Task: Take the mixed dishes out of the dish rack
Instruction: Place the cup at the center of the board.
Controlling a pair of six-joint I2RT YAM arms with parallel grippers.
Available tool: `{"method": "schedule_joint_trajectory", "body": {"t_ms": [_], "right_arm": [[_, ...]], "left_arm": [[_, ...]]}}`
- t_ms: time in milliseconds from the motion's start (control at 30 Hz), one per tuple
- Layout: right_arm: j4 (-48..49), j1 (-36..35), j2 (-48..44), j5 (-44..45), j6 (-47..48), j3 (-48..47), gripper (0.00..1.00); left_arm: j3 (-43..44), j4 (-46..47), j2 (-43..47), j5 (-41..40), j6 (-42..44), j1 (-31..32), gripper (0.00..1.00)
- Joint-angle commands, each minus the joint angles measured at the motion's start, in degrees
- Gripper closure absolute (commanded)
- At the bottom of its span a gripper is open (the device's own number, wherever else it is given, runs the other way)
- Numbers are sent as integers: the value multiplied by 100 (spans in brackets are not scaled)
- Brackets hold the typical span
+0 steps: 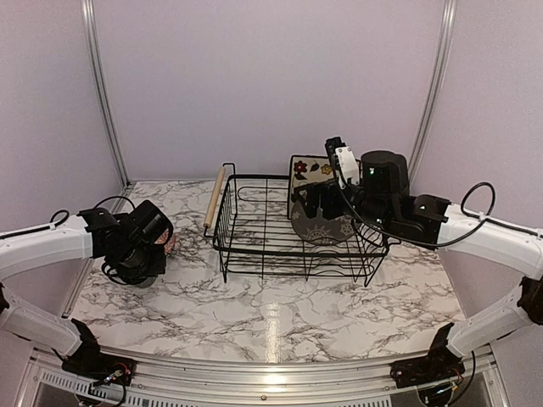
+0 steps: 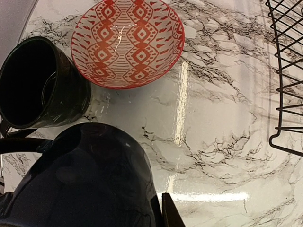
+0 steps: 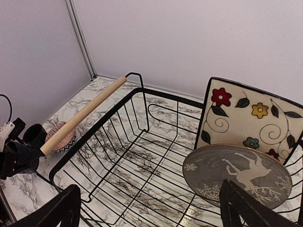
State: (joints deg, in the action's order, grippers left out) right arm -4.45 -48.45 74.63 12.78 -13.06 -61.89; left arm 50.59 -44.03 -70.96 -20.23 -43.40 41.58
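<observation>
Dark navy held mug [image 2: 90,179] fills the near edge of the left wrist view, close under the lens. Left gripper [image 1: 140,246] looks pinched tight on its wall, low over the table [image 1: 280,314] at far left, well apart from the dish rack [image 1: 254,246]. Other mug [image 2: 38,80] stands upright just beside it, and the bowl [image 2: 127,40] is right of that mug, nearly touching.

Right gripper [image 3: 149,189] has its jaws spread wide and grips nothing. It hovers over the right end of the rack. Grey plate [image 3: 236,175] leans there on edge, with the square floral plate [image 3: 251,113] upright behind it. These are the only two dishes left in the rack.

Risks: the landing spot is tight, so the held mug may knock its neighbour or the bowl. Letting go while it is tilted could roll it. Lifting the grey plate could leave the floral plate unsupported, and it may slide or drop. A thin rim could also slip or catch on the wires.
</observation>
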Motion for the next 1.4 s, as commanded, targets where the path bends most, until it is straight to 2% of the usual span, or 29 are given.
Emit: {"method": "schedule_joint_trajectory", "body": {"t_ms": [0, 233, 400, 633, 867, 1133, 1367], "right_arm": [[-290, 51, -208, 240, 104, -70, 1], [-260, 118, -478, 458, 197, 187, 2], [-510, 254, -455, 588, 307, 86, 1], [-545, 611, -540, 405, 269, 276, 2], [-611, 632, -545, 390, 230, 309, 2], [-840, 678, -432, 518, 303, 140, 1], [-1027, 735, -282, 485, 312, 31, 2]], "left_arm": [[-79, 585, -327, 112, 286, -298, 100], [-243, 877, -830, 209, 366, -359, 100], [-424, 966, -881, 217, 263, -361, 100], [-523, 991, -926, 177, 215, -370, 88], [-543, 1052, -955, 340, 244, -370, 75], [-437, 934, -604, 450, 249, -370, 59], [-447, 821, -306, 522, 216, -370, 50]]}}
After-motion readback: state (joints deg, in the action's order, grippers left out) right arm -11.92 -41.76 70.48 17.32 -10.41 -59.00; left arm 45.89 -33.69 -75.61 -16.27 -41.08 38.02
